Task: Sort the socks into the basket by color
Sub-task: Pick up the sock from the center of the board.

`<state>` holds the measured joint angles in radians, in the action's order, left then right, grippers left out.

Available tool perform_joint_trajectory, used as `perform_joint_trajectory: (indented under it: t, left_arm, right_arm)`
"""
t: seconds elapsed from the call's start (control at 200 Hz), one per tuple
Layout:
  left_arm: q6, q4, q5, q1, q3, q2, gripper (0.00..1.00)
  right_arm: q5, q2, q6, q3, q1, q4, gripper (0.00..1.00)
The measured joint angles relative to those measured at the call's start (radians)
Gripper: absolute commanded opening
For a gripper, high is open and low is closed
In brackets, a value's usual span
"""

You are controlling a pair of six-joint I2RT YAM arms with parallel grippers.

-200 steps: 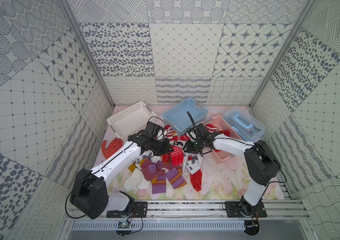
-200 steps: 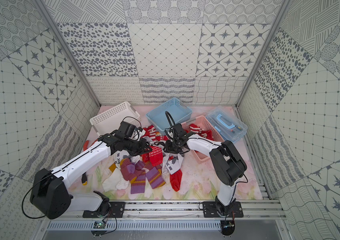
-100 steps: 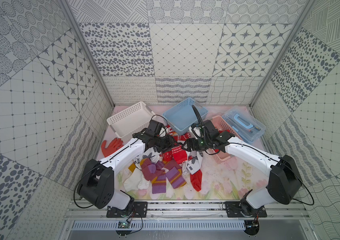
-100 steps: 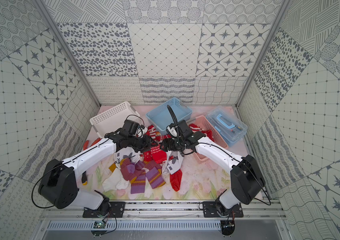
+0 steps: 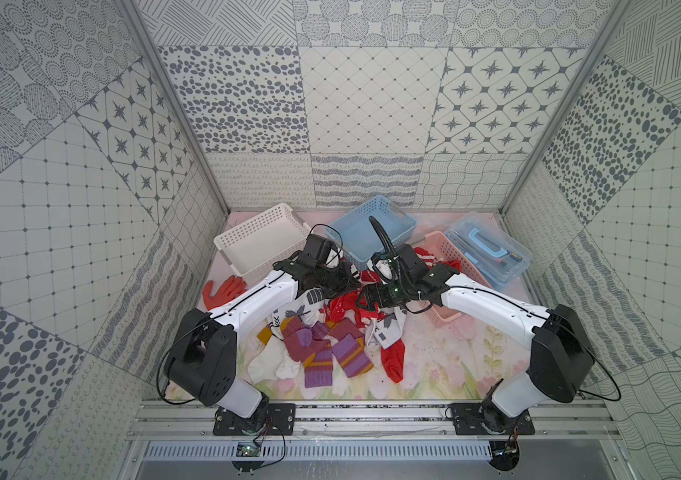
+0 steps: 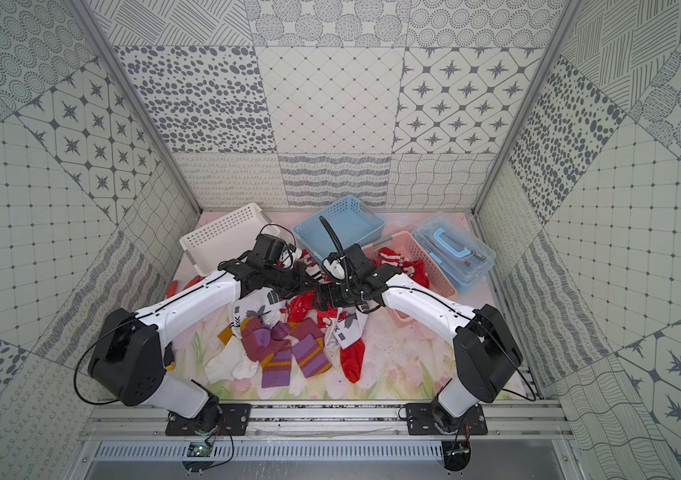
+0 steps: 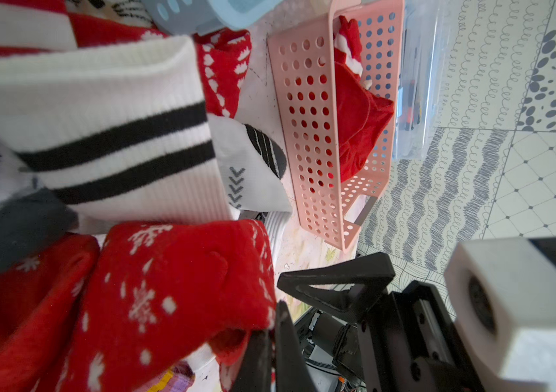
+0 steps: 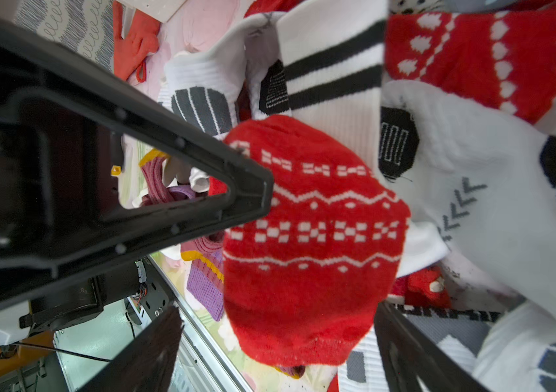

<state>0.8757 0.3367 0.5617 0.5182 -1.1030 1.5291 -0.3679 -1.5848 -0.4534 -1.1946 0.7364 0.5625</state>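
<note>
A red knit sock (image 8: 310,237), banded with white zigzags and checks, is pinched in the jaws of the left gripper (image 7: 271,342). The right gripper (image 8: 274,315) has its jaws spread either side of it.

My left gripper (image 7: 271,339) is pinched tight on the edge of a red snowflake sock (image 7: 168,288) (my right gripper's black finger (image 7: 336,286) is just beside it), a white sock with two black stripes (image 7: 107,135) lies past it, and the pink basket (image 7: 307,163) beyond holds red socks (image 7: 358,112).
</note>
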Motion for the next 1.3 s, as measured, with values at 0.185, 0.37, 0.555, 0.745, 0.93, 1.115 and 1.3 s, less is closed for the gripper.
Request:
perform_joint_trajectory:
  t: [0.185, 0.37, 0.555, 0.745, 0.93, 1.115, 1.3]
  left_arm:
    - [0.007, -0.006, -0.001, 0.006, -0.014, 0.003, 0.00]
    - [0.007, -0.005, -0.011, 0.008, -0.017, 0.001, 0.00]
    - [0.003, -0.001, -0.028, 0.011, -0.018, -0.012, 0.16]
    - [-0.011, 0.025, -0.047, 0.011, -0.022, -0.037, 0.50]
    - [-0.033, 0.056, -0.072, 0.011, -0.008, -0.080, 0.59]
    - [-0.051, 0.101, -0.103, 0.011, 0.020, -0.137, 0.63]
    - [-0.069, 0.140, -0.144, 0.011, 0.053, -0.205, 0.63]
  right_arm:
    - [0.014, -0.045, 0.019, -0.034, 0.007, 0.002, 0.70]
    - [0.022, -0.046, 0.021, -0.035, 0.006, 0.003, 0.20]
    - [0.024, -0.029, 0.018, -0.034, 0.005, 0.003, 0.00]
    - [0.008, -0.001, 0.016, -0.034, -0.003, 0.005, 0.00]
    - [-0.031, 0.048, 0.017, -0.040, -0.011, 0.019, 0.00]
    - [-0.055, 0.116, 0.020, -0.070, -0.018, 0.041, 0.00]
    - [-0.058, 0.187, 0.024, -0.121, -0.037, 0.069, 0.00]
